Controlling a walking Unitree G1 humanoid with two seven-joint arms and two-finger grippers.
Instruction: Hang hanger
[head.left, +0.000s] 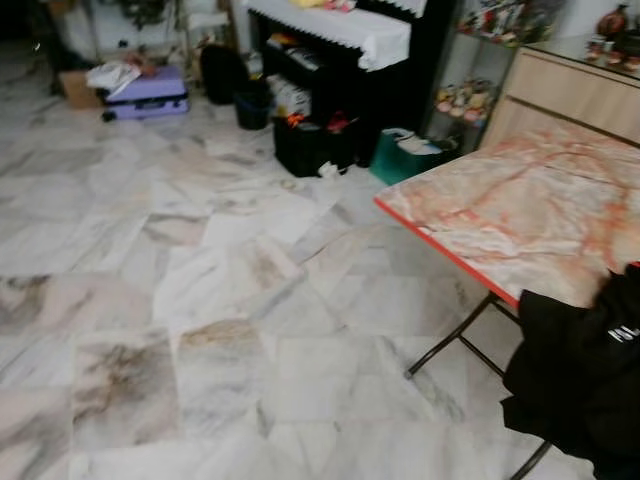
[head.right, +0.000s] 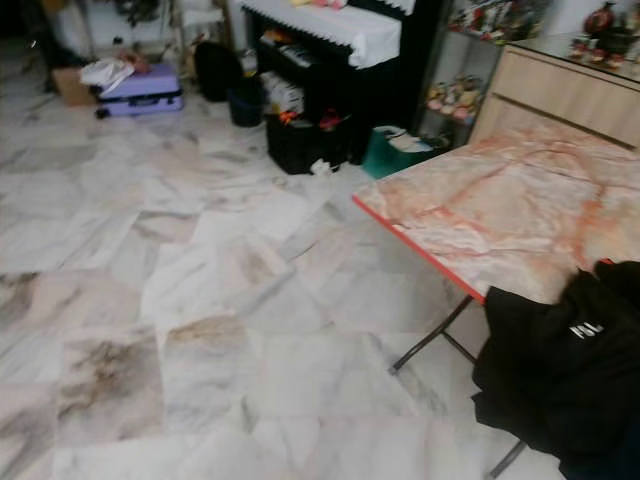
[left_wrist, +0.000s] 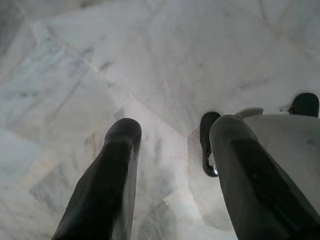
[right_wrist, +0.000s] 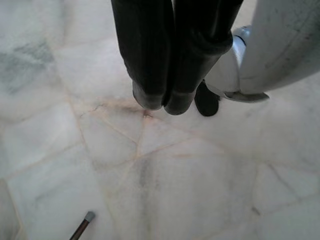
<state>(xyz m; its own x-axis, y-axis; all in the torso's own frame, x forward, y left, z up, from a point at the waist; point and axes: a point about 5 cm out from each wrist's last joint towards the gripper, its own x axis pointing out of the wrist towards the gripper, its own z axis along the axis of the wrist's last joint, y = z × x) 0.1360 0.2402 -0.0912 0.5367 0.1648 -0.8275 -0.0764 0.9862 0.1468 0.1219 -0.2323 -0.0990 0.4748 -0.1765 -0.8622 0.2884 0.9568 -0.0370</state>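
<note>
On table (head.left: 520, 220), black garment (head.right: 560, 380), right gripper (right_wrist: 164, 102) jaws together

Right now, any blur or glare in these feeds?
Eye views: soft all over, far shelf smeared, table and black garment fuzzy-edged. Left wrist: left gripper out of focus, floor pale. Right wrist: right gripper dark, floor evenly lit, no glare.

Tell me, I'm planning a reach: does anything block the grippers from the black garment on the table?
Nothing visible: left gripper and right gripper hang over marble floor; the black garment drapes off the table edge.
</note>
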